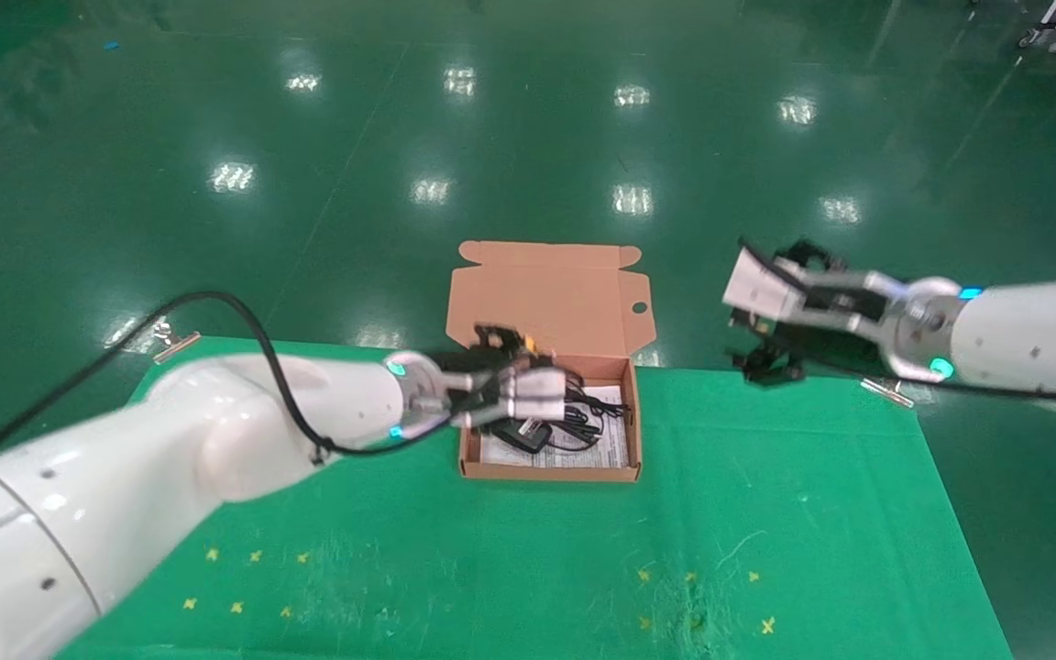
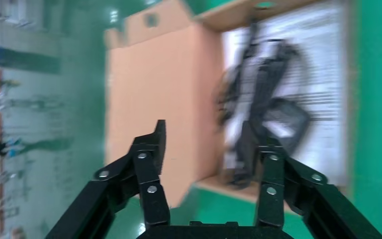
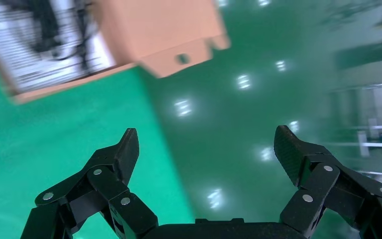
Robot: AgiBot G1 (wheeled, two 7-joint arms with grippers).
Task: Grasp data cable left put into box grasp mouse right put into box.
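Note:
The tan cardboard box (image 1: 467,456) stands open at the table's far middle, its flap lid (image 1: 546,293) raised behind. Inside, on a white leaflet (image 1: 615,446), lie the black mouse (image 1: 528,433) and a tangle of thin black cable (image 1: 588,417); I cannot tell the data cable from the mouse cord. My left gripper (image 1: 565,390) hangs over the box's left part, open and empty; its view shows blurred cable (image 2: 258,74) and mouse (image 2: 286,122) beyond the fingers (image 2: 151,144). My right gripper (image 1: 762,321) is open and empty, raised over the table's far edge right of the box.
The green table cloth (image 1: 766,513) ends just behind the box, with the shiny green floor (image 1: 528,137) beyond. Small yellow marks (image 1: 253,556) lie at the front left and front right. The right wrist view shows the box's corner (image 3: 54,84) and lid (image 3: 154,25) far off.

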